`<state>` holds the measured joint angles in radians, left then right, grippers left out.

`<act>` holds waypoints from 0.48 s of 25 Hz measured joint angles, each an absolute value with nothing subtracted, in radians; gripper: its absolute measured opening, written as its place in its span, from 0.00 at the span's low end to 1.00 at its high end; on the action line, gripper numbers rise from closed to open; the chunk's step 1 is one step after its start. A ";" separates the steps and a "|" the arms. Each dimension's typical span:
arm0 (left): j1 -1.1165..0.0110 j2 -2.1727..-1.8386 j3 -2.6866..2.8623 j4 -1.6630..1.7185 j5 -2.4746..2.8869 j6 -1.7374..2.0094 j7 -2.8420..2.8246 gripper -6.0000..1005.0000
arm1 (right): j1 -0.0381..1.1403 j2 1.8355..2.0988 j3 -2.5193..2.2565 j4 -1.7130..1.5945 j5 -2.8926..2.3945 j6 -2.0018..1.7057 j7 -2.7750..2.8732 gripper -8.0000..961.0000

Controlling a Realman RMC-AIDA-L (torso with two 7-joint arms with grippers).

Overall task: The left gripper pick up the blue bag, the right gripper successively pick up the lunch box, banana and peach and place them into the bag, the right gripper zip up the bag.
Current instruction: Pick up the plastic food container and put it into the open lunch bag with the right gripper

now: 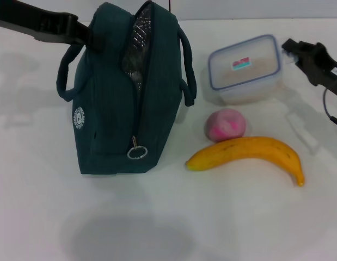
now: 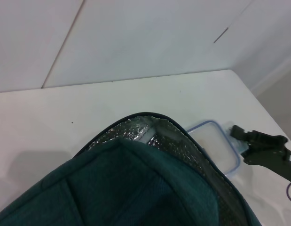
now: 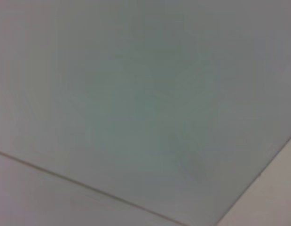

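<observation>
Right pincer lining up on the lunch box, bag held open at upper left.

My left pincer [image 1: 86, 33] is pinching the blue bag [image 1: 111, 103] by its upper edge; the right pincer [image 1: 293, 50] sits nearly closed just beside the lunch box [image 1: 244, 68], upper right on the bench [image 1: 239, 217]. Clear, rigid, blue-rimmed, probably slick, so I'd grip across its short sides. The peach [image 1: 225, 125] and the banana [image 1: 247, 152] wait below.

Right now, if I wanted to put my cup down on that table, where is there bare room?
The wide white strip in front of the bag and banana is bare, as is the patch left of the bag. It is crowded right of the bag: the peach sits between box and banana, and the right gripper is beside the box.
</observation>
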<state>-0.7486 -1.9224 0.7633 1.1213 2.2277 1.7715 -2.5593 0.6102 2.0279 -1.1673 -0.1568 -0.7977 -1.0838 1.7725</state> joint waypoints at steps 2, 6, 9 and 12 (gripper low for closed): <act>-0.747 -1.922 0.763 1.121 2.228 1.772 -2.560 0.04 | 0.593 2.028 -1.167 -0.156 -0.776 -1.109 1.762 0.12; -0.742 -1.925 0.764 1.121 2.227 1.772 -2.563 0.04 | 0.556 2.026 -1.164 -0.150 -0.740 -1.164 1.753 0.12; -0.741 -1.927 0.764 1.121 2.227 1.772 -2.565 0.04 | 0.540 2.025 -1.158 -0.146 -0.720 -1.204 1.753 0.12; -0.741 -1.928 0.764 1.121 2.227 1.772 -2.567 0.04 | 0.529 2.024 -1.155 -0.141 -0.695 -1.248 1.755 0.13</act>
